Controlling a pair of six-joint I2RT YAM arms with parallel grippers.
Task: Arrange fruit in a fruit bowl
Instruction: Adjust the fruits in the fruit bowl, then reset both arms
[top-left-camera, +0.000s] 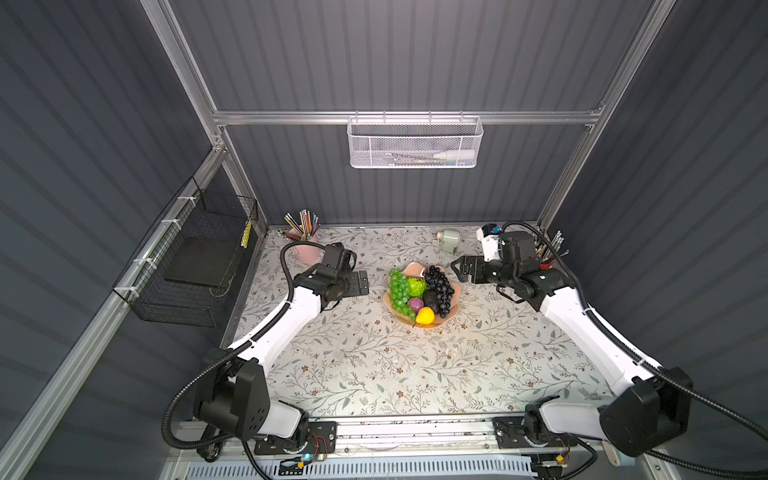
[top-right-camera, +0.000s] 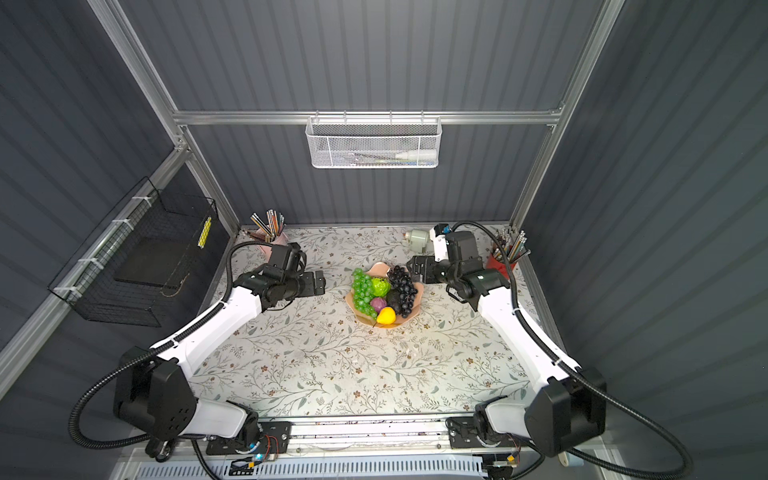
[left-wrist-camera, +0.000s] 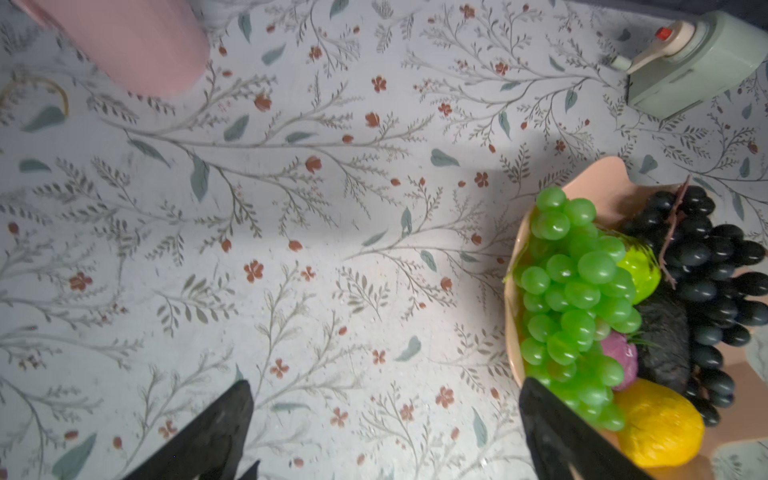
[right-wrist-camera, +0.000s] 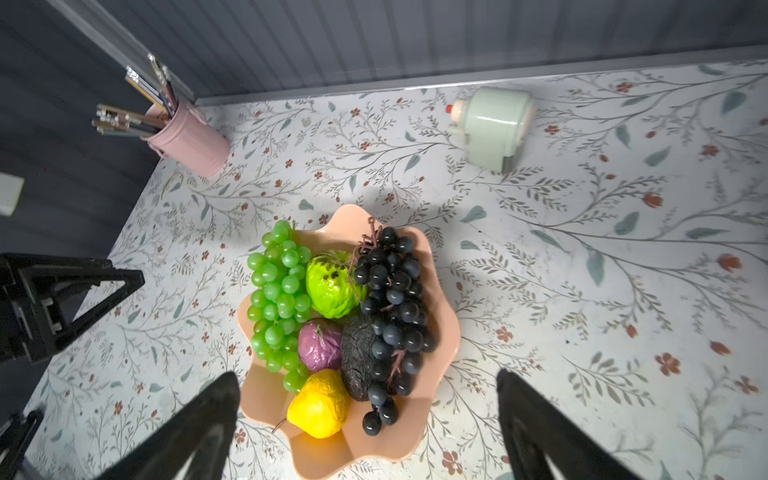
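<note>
While left gripper (top-left-camera: 365, 282) and right gripper (top-left-camera: 456, 269) gape empty, the fruit bowl (top-left-camera: 410, 268) — fruit (top-left-camera: 416, 286) inside — sits between them

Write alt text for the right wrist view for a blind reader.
A salmon-pink scalloped bowl holds green grapes, black grapes, a lime-green fruit, avocado, purple fruit and yellow fruit. The right tool hangs open, empty.

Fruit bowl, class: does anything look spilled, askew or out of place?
Nothing stands out: the fruit bowl sits level on the table, all the fruit inside it, none spilled.
</note>
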